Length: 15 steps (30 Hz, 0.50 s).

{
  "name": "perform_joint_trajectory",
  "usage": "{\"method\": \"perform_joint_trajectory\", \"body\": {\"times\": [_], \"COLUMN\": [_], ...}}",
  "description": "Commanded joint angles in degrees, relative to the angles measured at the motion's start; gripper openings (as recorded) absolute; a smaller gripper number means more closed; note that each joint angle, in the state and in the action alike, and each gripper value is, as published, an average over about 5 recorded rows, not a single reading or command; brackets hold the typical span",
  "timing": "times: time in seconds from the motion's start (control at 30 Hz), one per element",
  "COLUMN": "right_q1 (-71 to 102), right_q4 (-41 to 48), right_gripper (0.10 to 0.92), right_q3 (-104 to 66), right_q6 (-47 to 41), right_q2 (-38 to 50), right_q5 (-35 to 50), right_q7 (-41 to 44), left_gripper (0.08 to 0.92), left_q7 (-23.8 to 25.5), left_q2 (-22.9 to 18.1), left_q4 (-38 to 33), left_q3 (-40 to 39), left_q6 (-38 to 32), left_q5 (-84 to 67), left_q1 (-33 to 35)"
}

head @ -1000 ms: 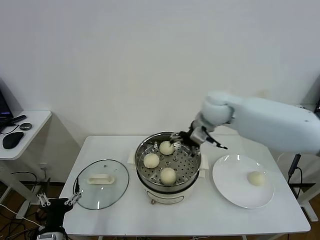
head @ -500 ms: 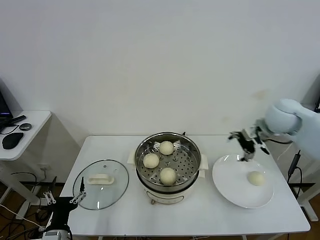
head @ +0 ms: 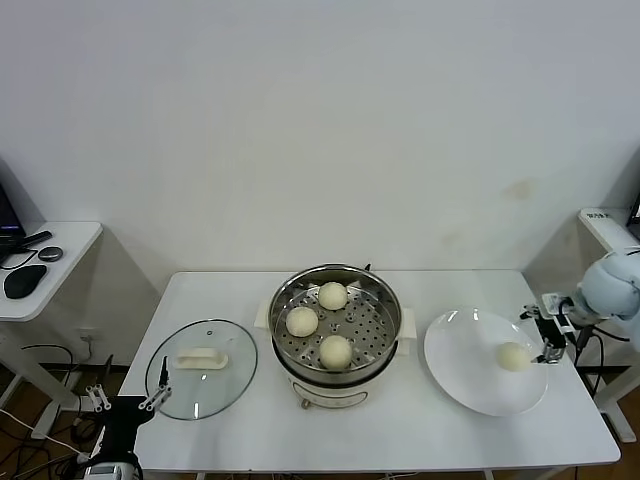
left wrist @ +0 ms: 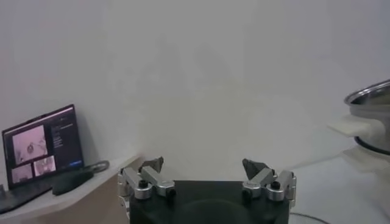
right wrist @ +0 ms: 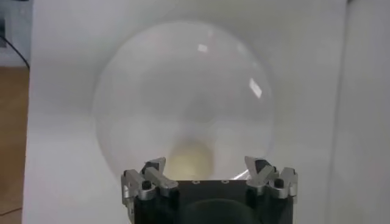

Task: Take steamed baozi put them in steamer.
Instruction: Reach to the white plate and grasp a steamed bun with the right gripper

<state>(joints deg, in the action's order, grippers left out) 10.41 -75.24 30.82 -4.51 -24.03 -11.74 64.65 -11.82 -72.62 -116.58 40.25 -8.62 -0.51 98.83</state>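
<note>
Glass lid (head: 203,368), white plate (head: 465,375), table (head: 400,430)

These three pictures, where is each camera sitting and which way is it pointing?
Head view: high on the robot, looking down at the table, steamer, glass lid and plate; both grippers show at the edges.
Left wrist view: low beside the table, facing a wall and laptop; open left gripper in the foreground.
Right wrist view: above the plate, facing the last baozi; open right gripper.
Shared: head and right wrist views both show plate and baozi.
</note>
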Motion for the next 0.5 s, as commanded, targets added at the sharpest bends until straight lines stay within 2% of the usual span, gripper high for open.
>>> {"method": "perform_joint_trajectory", "body": {"times": [0.03,0.5], "right_q1": [9.6,6.9], "right_q4": [8.1,14.8], "right_gripper": [0.823,0.823], "right_q3": [-8.4,-7.2], "right_q6": [1.5,1.8], "right_q2": [-5.2,-12.9], "right_q5": [-5.0,-8.4], "right_q7": [-0.6,-2.8], "left_gripper": [0.823,0.823], "left_q7": [0.0,0.0], "left_q2": [-0.2,-0.7], "left_q4": [0.0,-0.3], "left_q3": [0.5,0.9], "left_q6": [0.0,0.1], "left_q5": [0.1,0.3], "left_q1": [0.4,0.5]}}
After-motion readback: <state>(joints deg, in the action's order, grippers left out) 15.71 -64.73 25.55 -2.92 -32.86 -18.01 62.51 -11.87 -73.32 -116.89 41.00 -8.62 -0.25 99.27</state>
